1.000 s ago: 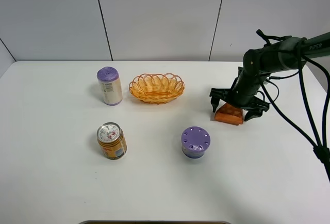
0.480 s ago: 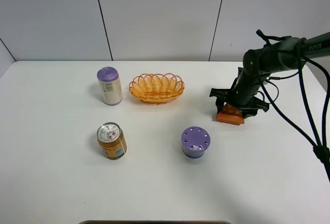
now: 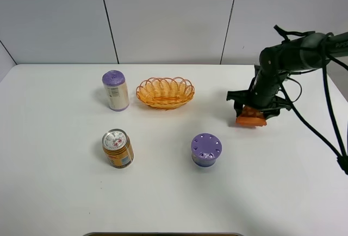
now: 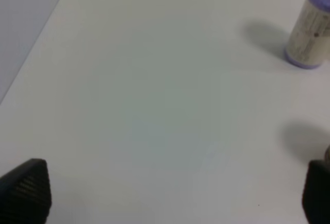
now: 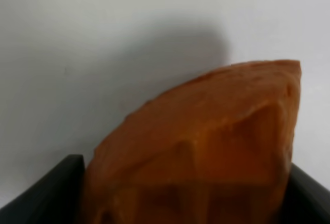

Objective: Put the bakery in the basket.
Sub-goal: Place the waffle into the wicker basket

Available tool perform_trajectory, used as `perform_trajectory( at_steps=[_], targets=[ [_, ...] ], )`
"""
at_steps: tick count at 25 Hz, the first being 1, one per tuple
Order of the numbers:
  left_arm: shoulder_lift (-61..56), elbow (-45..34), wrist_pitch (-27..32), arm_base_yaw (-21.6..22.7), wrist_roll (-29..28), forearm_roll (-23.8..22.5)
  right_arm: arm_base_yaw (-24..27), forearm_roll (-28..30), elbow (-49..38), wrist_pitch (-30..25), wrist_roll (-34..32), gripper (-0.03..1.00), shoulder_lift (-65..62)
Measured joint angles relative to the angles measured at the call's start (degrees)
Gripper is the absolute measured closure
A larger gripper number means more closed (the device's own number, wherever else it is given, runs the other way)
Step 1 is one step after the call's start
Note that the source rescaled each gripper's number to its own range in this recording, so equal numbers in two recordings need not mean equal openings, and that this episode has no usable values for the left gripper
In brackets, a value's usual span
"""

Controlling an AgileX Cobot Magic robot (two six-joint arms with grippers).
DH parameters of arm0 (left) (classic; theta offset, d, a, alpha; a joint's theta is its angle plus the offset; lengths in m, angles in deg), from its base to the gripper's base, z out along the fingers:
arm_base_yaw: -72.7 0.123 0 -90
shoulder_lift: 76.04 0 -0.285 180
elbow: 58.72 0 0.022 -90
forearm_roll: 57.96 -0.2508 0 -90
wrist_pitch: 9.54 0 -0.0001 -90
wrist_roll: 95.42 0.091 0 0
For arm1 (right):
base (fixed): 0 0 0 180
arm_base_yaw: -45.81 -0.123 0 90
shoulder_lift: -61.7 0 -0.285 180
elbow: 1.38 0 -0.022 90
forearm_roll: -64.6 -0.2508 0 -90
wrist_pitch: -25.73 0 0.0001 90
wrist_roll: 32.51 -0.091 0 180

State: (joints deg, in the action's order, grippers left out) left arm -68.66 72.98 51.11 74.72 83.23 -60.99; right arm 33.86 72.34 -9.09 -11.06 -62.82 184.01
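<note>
The bakery (image 3: 250,117), an orange-brown waffle wedge, is held in my right gripper (image 3: 253,112) at the right of the table, lifted a little above the surface. In the right wrist view the wedge (image 5: 206,146) fills the frame between the two dark fingers (image 5: 46,188), with its shadow on the table below. The orange-yellow wicker basket (image 3: 165,92) stands at the back middle, well left of the gripper. My left gripper (image 4: 170,193) is open over bare table at the left; it does not show in the exterior high view.
A purple-lidded jar (image 3: 206,149) stands in front of and left of the right gripper. A cream can with a purple top (image 3: 115,89) stands left of the basket; it also shows in the left wrist view (image 4: 308,30). A brown-gold jar stands front left.
My right gripper has closed on the waffle wedge and lifted it slightly, shifting a little right and back. The left arm has not moved.
</note>
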Motion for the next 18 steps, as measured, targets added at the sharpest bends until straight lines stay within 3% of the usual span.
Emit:
perform_trajectory(
  at_steps=[6, 18],
  targets=[
    [0.00, 0.00, 0.00, 0.00, 0.00, 0.00, -1.44, 0.72, 0.00, 2.40, 0.00, 0.97, -9.67],
    [0.00, 0.00, 0.00, 0.00, 0.00, 0.00, -14.30, 0.54, -0.02, 18.22, -0.59, 0.97, -13.96]
  ],
)
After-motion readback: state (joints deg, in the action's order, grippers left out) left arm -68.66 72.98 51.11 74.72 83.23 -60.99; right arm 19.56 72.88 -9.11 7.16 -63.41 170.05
